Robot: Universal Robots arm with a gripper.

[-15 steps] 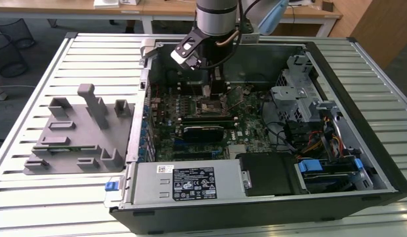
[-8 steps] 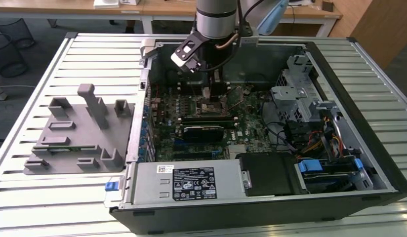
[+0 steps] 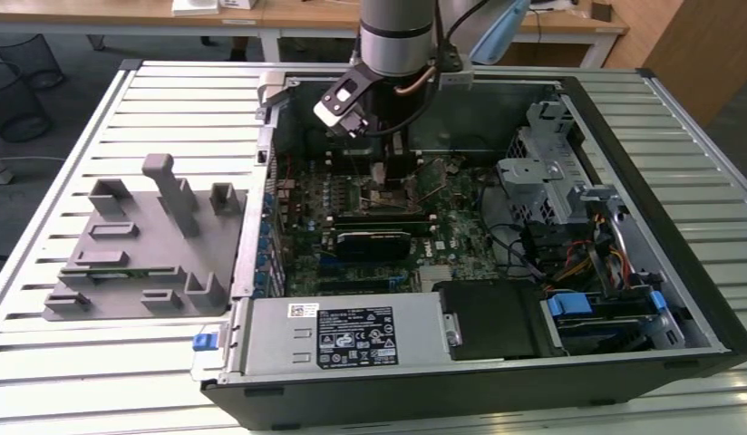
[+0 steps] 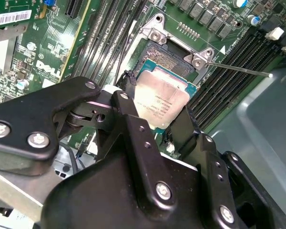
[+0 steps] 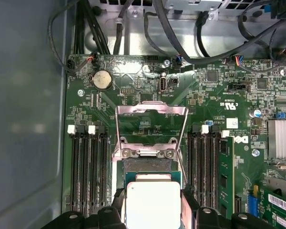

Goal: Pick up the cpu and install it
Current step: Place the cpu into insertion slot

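The claw (image 4: 155, 112) is gripping the cpu (image 4: 161, 102) by two opposite edges, holding it flat just above the open socket (image 4: 169, 59) on the board (image 5: 148, 95), load plate (image 5: 151, 117) tipped up beyond it. Judging from both wrist views, doing this well is a matter of keeping the chip level, squaring its edges with the frame underneath, and going straight down without sliding across the contacts

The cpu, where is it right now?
In both wrist views the cpu sits between the claw fingers, over the open socket on the motherboard, between the memory slots.
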